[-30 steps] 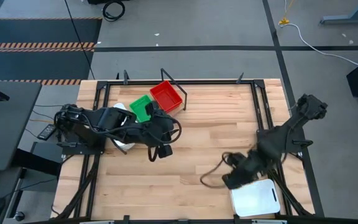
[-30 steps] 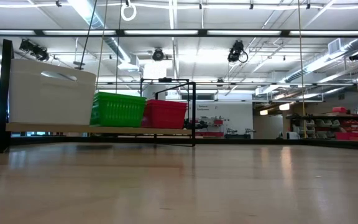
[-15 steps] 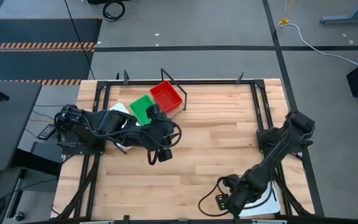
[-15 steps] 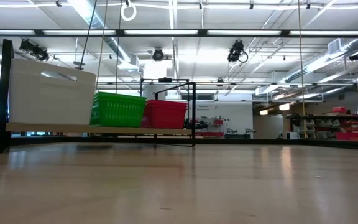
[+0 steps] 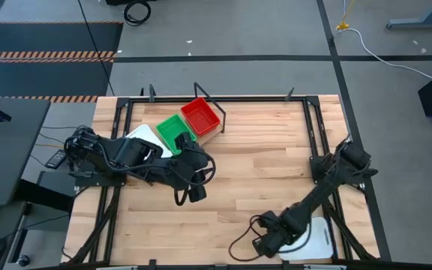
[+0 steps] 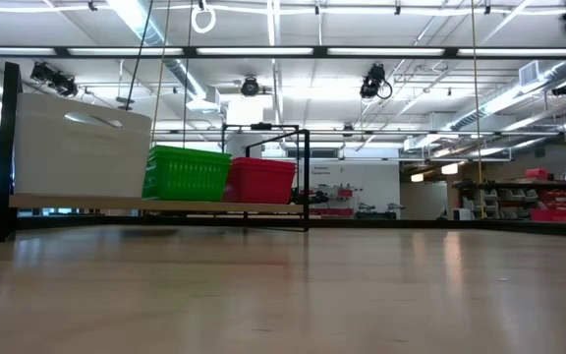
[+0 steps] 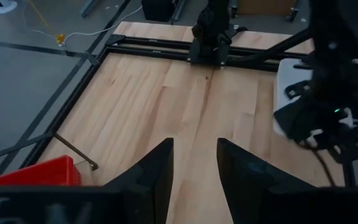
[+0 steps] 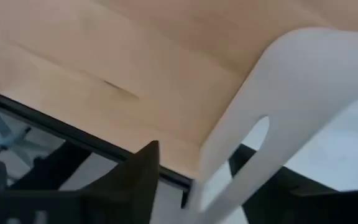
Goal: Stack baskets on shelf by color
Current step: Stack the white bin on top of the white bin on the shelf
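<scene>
The shelf [image 6: 165,207] stands at the table's far left and carries a white basket [image 5: 147,136], a green basket [image 5: 173,129] and a red basket [image 5: 201,116] side by side. Another white basket [image 5: 319,238] lies on the table at the near right corner. My right gripper [image 5: 265,242] is open at this basket's left end, with the end wall and its handle hole [image 8: 257,134] between the fingers. My left gripper [image 5: 188,195] is open and empty above the bare table, just near of the shelf. My right gripper has one finger [image 8: 138,177] outside the white basket's end wall and the other behind it, coming down from above. I cannot tell whether either finger touches the wall. The basket rests on the table.
Black frame rails [image 5: 317,131] run along the table's edges, close to the white basket at the near right. Bare wood [image 5: 253,157] lies between the two arms. The red basket also shows in the left wrist view [image 7: 36,174].
My right arm has swung toward the table's near edge, and its gripper has gone from over the white basket's far left corner to its left end. My left gripper has drawn a little toward the near edge, uncovering more of the shelf's white basket.
</scene>
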